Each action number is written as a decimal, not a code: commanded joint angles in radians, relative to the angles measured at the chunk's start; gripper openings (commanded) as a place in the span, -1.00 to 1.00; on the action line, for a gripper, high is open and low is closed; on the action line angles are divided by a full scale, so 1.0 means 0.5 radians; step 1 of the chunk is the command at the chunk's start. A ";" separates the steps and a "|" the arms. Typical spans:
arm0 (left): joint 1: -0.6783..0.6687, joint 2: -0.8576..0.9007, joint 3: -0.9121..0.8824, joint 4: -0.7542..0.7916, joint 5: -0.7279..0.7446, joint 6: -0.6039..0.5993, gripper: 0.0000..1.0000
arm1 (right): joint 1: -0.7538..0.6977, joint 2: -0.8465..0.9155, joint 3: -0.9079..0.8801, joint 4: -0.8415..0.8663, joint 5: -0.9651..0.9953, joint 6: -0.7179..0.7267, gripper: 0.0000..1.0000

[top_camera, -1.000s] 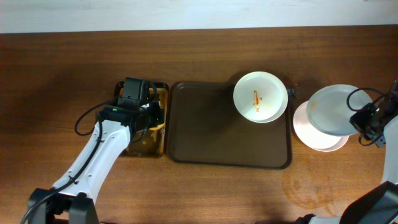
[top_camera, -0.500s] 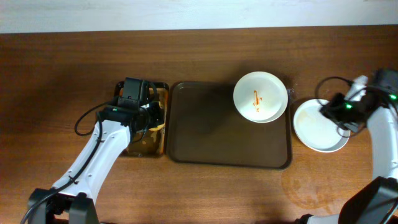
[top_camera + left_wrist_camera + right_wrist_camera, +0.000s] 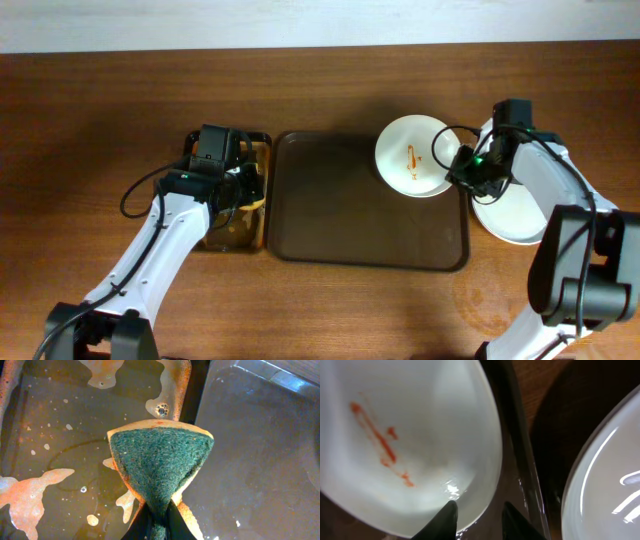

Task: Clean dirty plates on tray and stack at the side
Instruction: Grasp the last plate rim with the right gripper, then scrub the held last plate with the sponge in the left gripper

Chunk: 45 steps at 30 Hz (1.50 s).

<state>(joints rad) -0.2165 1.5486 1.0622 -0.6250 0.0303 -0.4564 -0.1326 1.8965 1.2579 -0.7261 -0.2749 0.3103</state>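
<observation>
One dirty plate (image 3: 415, 152), white with a thin orange-red streak, sits at the far right corner of the dark-brown tray (image 3: 350, 210). My right gripper (image 3: 462, 172) is open at that plate's right rim. In the right wrist view the plate (image 3: 400, 430) fills the left, and the gripper (image 3: 479, 517) straddles its edge, one finger over the plate and one over the tray. Clean plates (image 3: 512, 215) lie stacked on the tabletop just right of the tray, partly under my right arm. My left gripper (image 3: 159, 522) is shut on a green-yellow sponge (image 3: 160, 460).
The left gripper (image 3: 245, 188) hangs over a small black-rimmed tray (image 3: 45, 435) with orange-stained liquid, directly left of the big tray (image 3: 260, 450). Bare wood tabletop surrounds both trays. The clean stack's rim (image 3: 605, 485) lies close to the right of my right fingers.
The right gripper let a clean plate go onto the stack at the right. It then swung left to the dirty plate's rim. The left arm has not moved.
</observation>
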 commanded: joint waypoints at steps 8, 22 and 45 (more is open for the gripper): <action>0.007 -0.024 -0.002 0.005 0.037 -0.003 -1.00 | 0.018 0.130 -0.016 0.030 -0.009 0.024 -0.89; -0.233 -0.020 -0.002 0.288 0.582 -0.007 -1.00 | 0.545 0.130 -0.016 -0.157 -0.010 0.043 -0.92; -0.533 0.800 -0.002 1.125 1.520 -0.385 -1.00 | 0.635 0.130 -0.016 -0.163 -0.010 0.078 -0.92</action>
<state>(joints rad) -0.4576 1.9213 1.0618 -0.0879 0.7338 -0.6418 0.1776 1.9537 1.2572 -0.8047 -0.2825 0.3408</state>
